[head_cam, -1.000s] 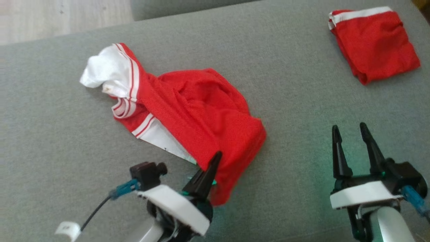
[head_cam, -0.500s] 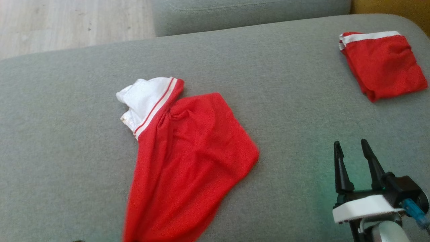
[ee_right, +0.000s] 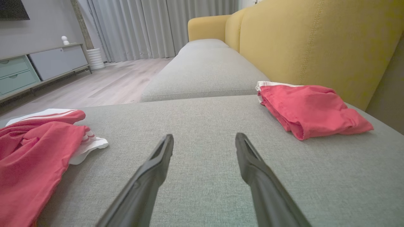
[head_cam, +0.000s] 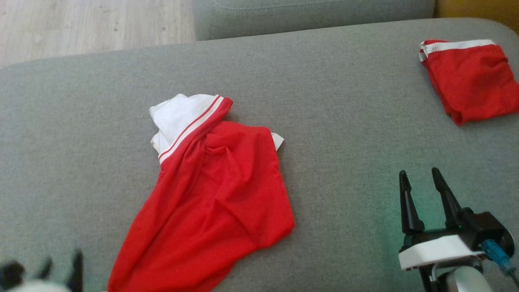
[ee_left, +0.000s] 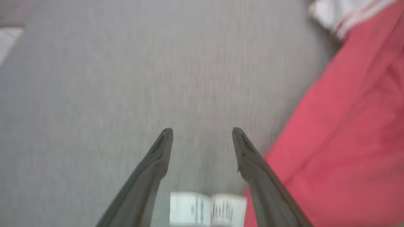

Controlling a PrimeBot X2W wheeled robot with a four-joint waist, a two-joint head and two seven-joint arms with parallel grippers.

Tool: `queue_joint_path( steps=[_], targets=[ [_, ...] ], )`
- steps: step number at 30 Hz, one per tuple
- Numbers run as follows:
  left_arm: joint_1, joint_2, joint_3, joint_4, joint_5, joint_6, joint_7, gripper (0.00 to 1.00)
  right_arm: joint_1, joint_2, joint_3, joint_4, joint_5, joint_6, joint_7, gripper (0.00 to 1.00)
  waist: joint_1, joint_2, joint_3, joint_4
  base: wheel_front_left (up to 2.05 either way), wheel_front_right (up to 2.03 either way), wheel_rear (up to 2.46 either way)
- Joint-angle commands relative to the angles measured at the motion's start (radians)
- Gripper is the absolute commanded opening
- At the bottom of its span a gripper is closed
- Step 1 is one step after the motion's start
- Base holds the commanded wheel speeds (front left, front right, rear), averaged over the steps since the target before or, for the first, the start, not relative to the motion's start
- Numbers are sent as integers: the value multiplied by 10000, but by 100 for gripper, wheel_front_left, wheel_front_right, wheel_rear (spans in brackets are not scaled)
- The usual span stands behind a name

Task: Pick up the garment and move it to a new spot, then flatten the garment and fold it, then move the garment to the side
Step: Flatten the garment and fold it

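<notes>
Head view: I see the red garment [head_cam: 211, 194] crumpled on the grey sofa cushion [head_cam: 324, 101], with my right hand [head_cam: 419, 172] spread and empty to its right. Left wrist: my left hand [ee_left: 202, 130] is spread over the cushion, garment just beside it. Right wrist: a folded red cloth [ee_right: 311, 107] lies well apart.

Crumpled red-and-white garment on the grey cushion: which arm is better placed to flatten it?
Likely left. The left gripper hovers open beside the crumpled red-and-white garment; the right gripper, also open, sits farther off across bare grey cushion.

Red garment [head_cam: 211, 198] with white striped trim lies rumpled on grey cushion [head_cam: 344, 121].
</notes>
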Motion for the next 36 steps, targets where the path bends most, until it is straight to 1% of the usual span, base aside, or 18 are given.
queue_joint_path(
  steps=[1,3,5,7,10,13,15,17,22,25,28,30,34,36],
  targets=[
    [-992,330,674,-351,-26,82,-218,100,-320,-54,264,-312,-31,-7,-109,100,1,0,77,-34,0,0,0],
    [-1722,90,934,-653,-20,127,-403,100,-366,-54,310,-322,-30,-7,-109,100,1,0,251,-89,0,0,0],
    [-2642,-512,869,-807,-172,12,-321,100,-456,-54,389,-357,-39,-7,-109,100,1,0,476,-165,0,0,0],
    [-3671,-1103,449,-468,-124,-145,7,100,-577,-54,428,-379,-59,-7,-109,100,1,0,723,-229,0,0,0],
    [-5277,-2162,-115,700,55,-231,334,100,-775,-54,488,-412,-125,-7,-109,100,1,0,1127,-318,0,0,0],
    [-6599,-2972,-255,2229,123,-415,315,100,-979,-54,607,-465,-205,-7,-109,100,1,0,1501,-487,0,0,0],
    [-7291,-3328,-180,3282,109,-522,201,100,-1100,-54,627,-519,-258,-7,-109,100,1,0,1736,-602,0,0,0],
    [-7842,-3635,-95,4208,-95,-754,289,100,-1177,-54,606,-568,-330,-7,-109,100,1,0,1949,-711,0,0,0],
    [-8887,-3873,86,6113,-441,-1314,614,100,-1311,-54,548,-632,-483,-7,-109,100,1,0,2293,-916,0,0,0],
    [-9113,-4129,222,6738,-960,-1964,1010,100,-1335,-54,530,-624,-500,-7,-109,100,1,0,2302,-1009,0,0,0],
    [-9155,-4363,430,6937,-1537,-2703,1313,100,-1303,-54,510,-580,-487,-7,-109,100,1,0,2188,-1054,0,0,0],
    [-9143,-4449,488,6948,-1719,-3040,1371,100,-1249,-54,484,-559,-462,-7,-109,100,1,0,2071,-1044,0,0,0],
    [-9040,-4615,465,6790,-1991,-3502,1630,100,-1188,-54,496,-528,-430,-7,-109,100,1,0,1907,-1000,0,0,0],
    [-9007,-4629,433,6758,-2017,-3554,1704,100,-1194,-54,506,-528,-421,-7,-109,100,1,0,1889,-990,0,0,0]
  ],
)
